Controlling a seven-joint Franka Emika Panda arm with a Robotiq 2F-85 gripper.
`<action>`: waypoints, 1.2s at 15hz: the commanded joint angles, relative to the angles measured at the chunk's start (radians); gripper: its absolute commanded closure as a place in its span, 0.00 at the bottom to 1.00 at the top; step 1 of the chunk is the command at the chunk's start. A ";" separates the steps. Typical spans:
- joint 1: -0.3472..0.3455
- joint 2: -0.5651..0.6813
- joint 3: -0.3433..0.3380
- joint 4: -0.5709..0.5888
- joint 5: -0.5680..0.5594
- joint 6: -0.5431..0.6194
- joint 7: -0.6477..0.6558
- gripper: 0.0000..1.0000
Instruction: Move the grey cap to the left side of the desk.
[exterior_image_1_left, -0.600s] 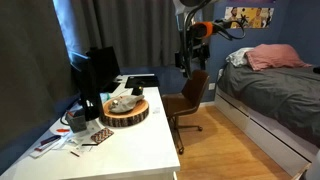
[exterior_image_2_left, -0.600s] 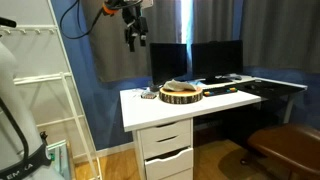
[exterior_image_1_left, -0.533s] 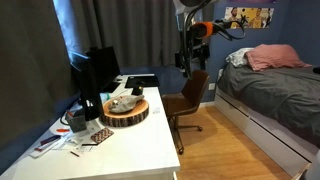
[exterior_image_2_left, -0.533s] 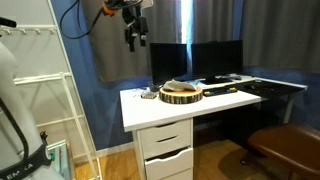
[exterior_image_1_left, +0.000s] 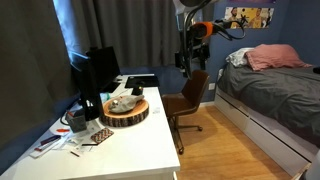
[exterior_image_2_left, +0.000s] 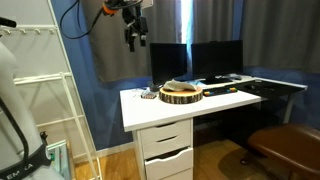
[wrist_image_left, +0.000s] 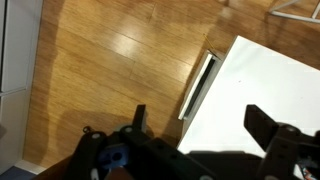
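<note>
No movement is recorded against the earlier frames: arm, cap and desk fittings are found in the same positions. The gripper (exterior_image_1_left: 184, 64) is held high above the desk (exterior_image_1_left: 135, 150), near the curtain and well apart from everything on the white top; in the other exterior view it (exterior_image_2_left: 131, 43) hangs above the desk end. In the wrist view the gripper (wrist_image_left: 200, 125) is seen with its fingers (wrist_image_left: 140, 116) spread apart and nothing between them, with floor (wrist_image_left: 100, 70) and a white surface below, judged to be the desk end (wrist_image_left: 265, 90). The cap (exterior_image_1_left: 122, 103) is seen lying on the slab (exterior_image_1_left: 126, 115), which stands near the middle of the desk in front of the monitors (exterior_image_1_left: 95, 68); in the other exterior view the cap (exterior_image_2_left: 182, 87) shows as a low, slumped heap on the slab (exterior_image_2_left: 181, 97). A raised, opened posture is judged to suit a clear approach before descent. No grasp has yet been made, so the task is judged to be at its start. Because the cap is soft, a pinch on the crown or brim is judged advisable, with the slab left undisturbed. The chair (exterior_image_1_left: 187, 100) stands beside the desk, clear of the arm.
</note>
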 joint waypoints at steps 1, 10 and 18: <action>0.029 0.004 -0.025 0.003 -0.009 -0.004 0.009 0.00; 0.083 0.212 -0.009 0.168 -0.137 0.226 -0.180 0.00; 0.159 0.530 -0.014 0.415 -0.231 0.358 -0.487 0.00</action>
